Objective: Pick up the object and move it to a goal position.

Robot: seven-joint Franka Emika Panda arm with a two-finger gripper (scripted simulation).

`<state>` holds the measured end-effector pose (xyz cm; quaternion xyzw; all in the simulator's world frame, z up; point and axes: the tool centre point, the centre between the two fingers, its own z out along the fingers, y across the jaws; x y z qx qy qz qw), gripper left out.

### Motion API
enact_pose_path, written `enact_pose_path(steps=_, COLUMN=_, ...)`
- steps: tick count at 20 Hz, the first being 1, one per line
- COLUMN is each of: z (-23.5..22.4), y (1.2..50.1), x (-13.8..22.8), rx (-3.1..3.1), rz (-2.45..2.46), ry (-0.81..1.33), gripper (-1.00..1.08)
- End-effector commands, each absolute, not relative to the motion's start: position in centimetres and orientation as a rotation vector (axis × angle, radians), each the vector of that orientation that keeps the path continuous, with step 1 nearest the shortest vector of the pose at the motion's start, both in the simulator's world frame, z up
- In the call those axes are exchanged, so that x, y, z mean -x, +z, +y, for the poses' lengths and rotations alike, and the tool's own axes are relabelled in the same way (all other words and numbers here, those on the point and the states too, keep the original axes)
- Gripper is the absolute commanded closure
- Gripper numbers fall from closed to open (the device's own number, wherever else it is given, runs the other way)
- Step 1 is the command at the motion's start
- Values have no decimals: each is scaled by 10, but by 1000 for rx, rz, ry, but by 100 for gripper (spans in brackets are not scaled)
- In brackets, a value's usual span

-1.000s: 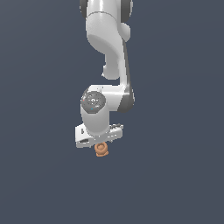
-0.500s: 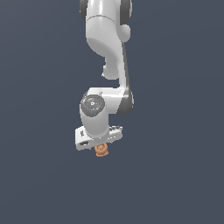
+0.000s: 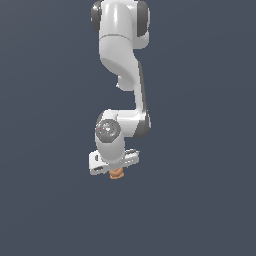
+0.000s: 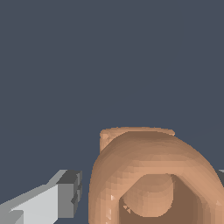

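The object (image 3: 117,174) is a tiny orange-brown lump with a ring-shaped coil on top, resting on the dark grey surface. The white arm reaches straight down over it. My gripper (image 3: 116,170) is low around it, and only the object's lower part shows below the hand. In the wrist view the object (image 4: 148,170) fills the space between the fingers. One grey-tipped finger (image 4: 68,197) stands a small gap away from the coil, and the other finger barely shows at the frame's edge. The jaws are open, one on each side of the object.
A uniform dark grey surface (image 3: 200,200) lies all around the arm. No other objects, containers or edges show in either view.
The arm's wrist and hand have come down a little over the object. The object has stayed in the same spot.
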<state>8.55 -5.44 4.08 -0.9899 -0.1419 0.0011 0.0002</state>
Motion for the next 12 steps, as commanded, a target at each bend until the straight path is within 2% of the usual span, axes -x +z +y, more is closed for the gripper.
enact_pose_path(steps=1, z=-54, y=39, x=-87, rx=3110, rz=-446, ry=0, gripper=-92)
enact_pose_path(steps=3, z=-54, y=40, x=-87, rx=3110, rz=-446, ry=0, gripper=-92)
enact_pose_path(steps=4, z=-54, y=40, x=-87, rx=3110, rz=-446, ry=0, gripper=108)
enact_pose_path(steps=12, z=-54, y=40, x=-87, rx=3110, rz=-446, ry=0, gripper=108)
